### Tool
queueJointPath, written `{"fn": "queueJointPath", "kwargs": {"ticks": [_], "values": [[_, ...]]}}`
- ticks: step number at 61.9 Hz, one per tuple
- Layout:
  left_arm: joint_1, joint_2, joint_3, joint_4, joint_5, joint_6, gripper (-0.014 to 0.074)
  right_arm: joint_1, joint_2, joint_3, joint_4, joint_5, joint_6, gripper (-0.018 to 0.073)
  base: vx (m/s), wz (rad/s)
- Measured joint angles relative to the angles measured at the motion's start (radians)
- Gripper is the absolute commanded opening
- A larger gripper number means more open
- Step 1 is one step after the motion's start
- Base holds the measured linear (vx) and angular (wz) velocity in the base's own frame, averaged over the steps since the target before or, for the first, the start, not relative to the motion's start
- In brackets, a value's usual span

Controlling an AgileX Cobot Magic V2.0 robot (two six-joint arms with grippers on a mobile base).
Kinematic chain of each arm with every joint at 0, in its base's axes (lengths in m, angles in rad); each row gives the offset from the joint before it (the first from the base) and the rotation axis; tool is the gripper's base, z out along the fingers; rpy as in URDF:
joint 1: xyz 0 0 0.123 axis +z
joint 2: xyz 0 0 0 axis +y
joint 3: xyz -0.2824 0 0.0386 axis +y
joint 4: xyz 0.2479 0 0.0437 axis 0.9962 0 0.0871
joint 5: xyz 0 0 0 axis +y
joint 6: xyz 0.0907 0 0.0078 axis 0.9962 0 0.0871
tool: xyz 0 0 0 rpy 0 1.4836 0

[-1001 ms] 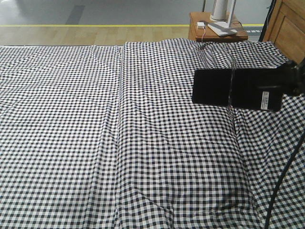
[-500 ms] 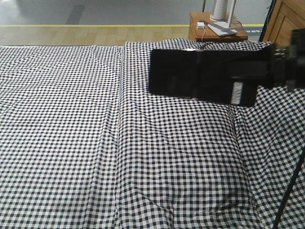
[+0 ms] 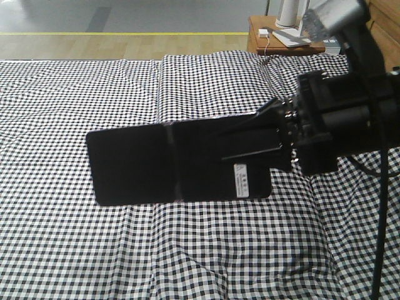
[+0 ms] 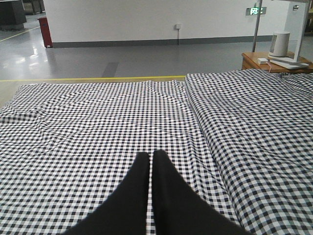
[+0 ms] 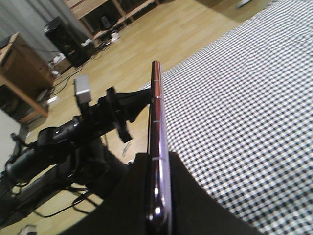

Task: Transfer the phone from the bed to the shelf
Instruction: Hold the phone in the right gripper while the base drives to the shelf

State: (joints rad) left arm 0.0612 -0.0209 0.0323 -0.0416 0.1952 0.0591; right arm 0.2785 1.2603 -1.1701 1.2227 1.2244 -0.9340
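The thin black phone (image 3: 156,159), creased across its middle and bearing a small white sticker, hangs in the air above the checked bed (image 3: 94,94). My right gripper (image 3: 250,140) is shut on its right end. The right wrist view shows the phone (image 5: 156,107) edge-on with a pinkish rim, pinched between both fingers of the right gripper (image 5: 159,164). My left gripper (image 4: 150,155) is shut and holds nothing, low over the bed (image 4: 98,112). Dark brown wooden furniture (image 5: 90,6) shows at the top left of that view; I cannot tell whether it is the shelf.
A small brown bedside table (image 3: 284,39) with white items stands behind the bed's far right corner, also in the left wrist view (image 4: 274,59). A wooden panel (image 3: 382,31) rises at the right. A black cable (image 3: 378,250) hangs on the right. Dark machinery and cables (image 5: 63,147) sit on the wooden floor.
The right gripper has carried the phone left and nearer the camera, from the right edge to the middle of the front view. The arm's black body now shows.
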Motion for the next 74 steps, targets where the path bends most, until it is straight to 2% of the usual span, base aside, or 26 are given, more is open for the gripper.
{"fn": "queueJointPath", "kwargs": {"ticks": [15,74], "values": [[0.000,0.000,0.000,0.000,0.000,0.000,0.0001,0.064,0.000,0.000,-0.026,0.003,0.009,-0.0002,0.00,0.00],[0.000,0.000,0.000,0.000,0.000,0.000,0.0001,0.064,0.000,0.000,-0.022,0.005,0.009,-0.0002,0.00,0.00]]}}
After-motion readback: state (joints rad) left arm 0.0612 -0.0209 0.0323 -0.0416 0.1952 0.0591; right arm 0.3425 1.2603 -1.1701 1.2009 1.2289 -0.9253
